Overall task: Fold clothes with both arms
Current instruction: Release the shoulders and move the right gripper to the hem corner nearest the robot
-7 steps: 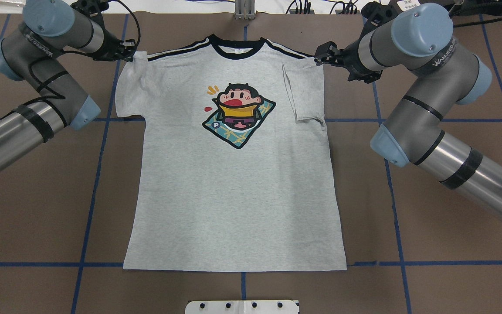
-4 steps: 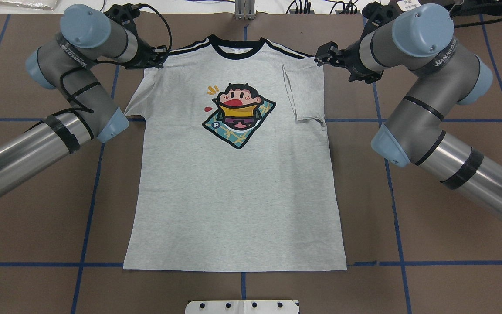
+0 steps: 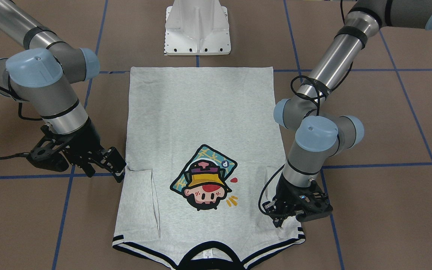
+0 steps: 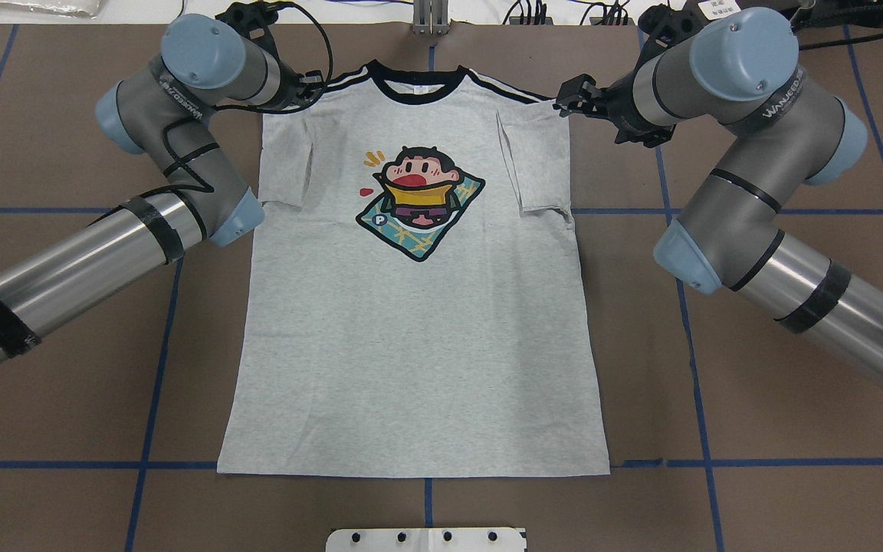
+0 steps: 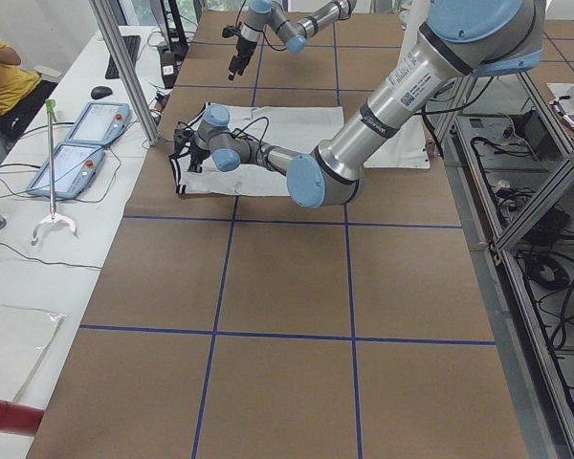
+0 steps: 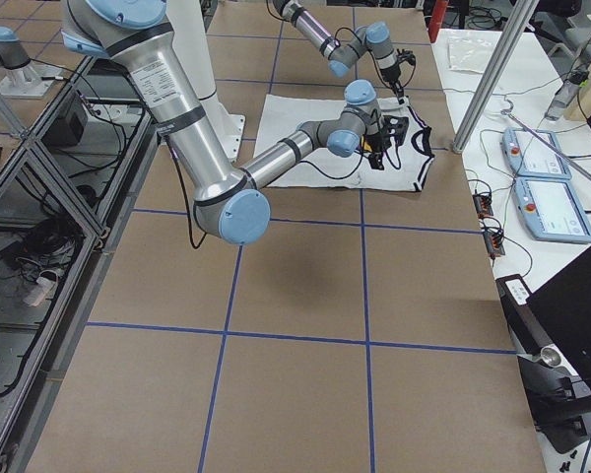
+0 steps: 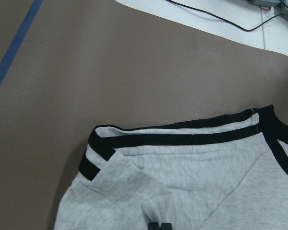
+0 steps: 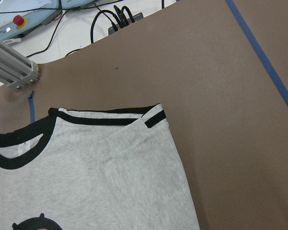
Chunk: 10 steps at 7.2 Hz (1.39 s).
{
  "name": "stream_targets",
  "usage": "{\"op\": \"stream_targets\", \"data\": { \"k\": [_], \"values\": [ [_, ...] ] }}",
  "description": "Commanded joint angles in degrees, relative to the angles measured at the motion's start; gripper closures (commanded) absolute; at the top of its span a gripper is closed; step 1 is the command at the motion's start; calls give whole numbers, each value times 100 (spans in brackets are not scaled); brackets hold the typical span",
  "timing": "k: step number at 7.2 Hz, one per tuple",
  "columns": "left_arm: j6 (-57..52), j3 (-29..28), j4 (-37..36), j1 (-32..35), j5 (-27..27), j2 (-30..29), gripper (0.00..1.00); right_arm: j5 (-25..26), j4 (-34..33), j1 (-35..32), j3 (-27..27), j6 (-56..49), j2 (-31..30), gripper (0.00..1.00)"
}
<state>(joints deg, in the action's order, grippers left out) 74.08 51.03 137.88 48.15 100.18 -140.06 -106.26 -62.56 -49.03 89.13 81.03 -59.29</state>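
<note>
The grey T-shirt (image 4: 411,345) lies flat and print up on the brown table, its black collar (image 4: 418,77) at the far edge. Both sleeves are folded inward onto the chest. My left gripper (image 4: 317,80) sits low over the shirt's left shoulder, shut on the fabric of the folded left sleeve (image 4: 285,169). The front-facing view shows this left gripper (image 3: 278,222) holding the sleeve a little above the table, with wrinkles spreading around it. My right gripper (image 4: 564,98) hovers open just beside the right shoulder seam, holding nothing. The folded right sleeve (image 4: 535,165) lies flat.
The white pedestal base (image 3: 197,30) stands at the near hem side. Blue tape lines (image 4: 158,368) grid the brown table. An aluminium post (image 4: 430,15) and cables stand beyond the collar. Teach pendants (image 5: 77,143) and a seated person (image 5: 5,76) are off the table's far side.
My left gripper has travelled to the right along the shoulder line, pulling the left sleeve inward so that it now lies folded on the chest. The right arm has stayed still.
</note>
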Motion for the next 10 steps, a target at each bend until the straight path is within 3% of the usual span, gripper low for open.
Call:
{"op": "stream_targets", "data": {
  "k": [1,2,3,5,6,7,8,9,10],
  "values": [
    [1,-199,169,-34,-113,-91,57,0,7,7,-9,0,-12,0],
    [1,-173,178,-95,-113,-65,37,9,7,7,-9,9,-12,0],
    [1,28,170,-104,-113,-4,34,0,7,7,-9,44,-12,0],
    [-8,1586,65,-166,44,801,34,18,-2,173,140,471,-29,1],
    [1,2134,-241,-244,524,1049,34,35,-350,383,471,892,-99,1],
    [1,2887,-583,-271,720,1364,34,175,-1197,890,1423,1158,-378,2],
    [36,3669,-865,-350,905,1803,34,785,-2050,1713,2589,1500,-938,4],
    [202,3964,-972,-359,994,1990,34,1235,-2285,2513,3280,1990,-1518,6],
    [212,3958,-973,-368,995,2000,34,1562,-2270,3130,3469,2569,-1880,5]
  ]
}}
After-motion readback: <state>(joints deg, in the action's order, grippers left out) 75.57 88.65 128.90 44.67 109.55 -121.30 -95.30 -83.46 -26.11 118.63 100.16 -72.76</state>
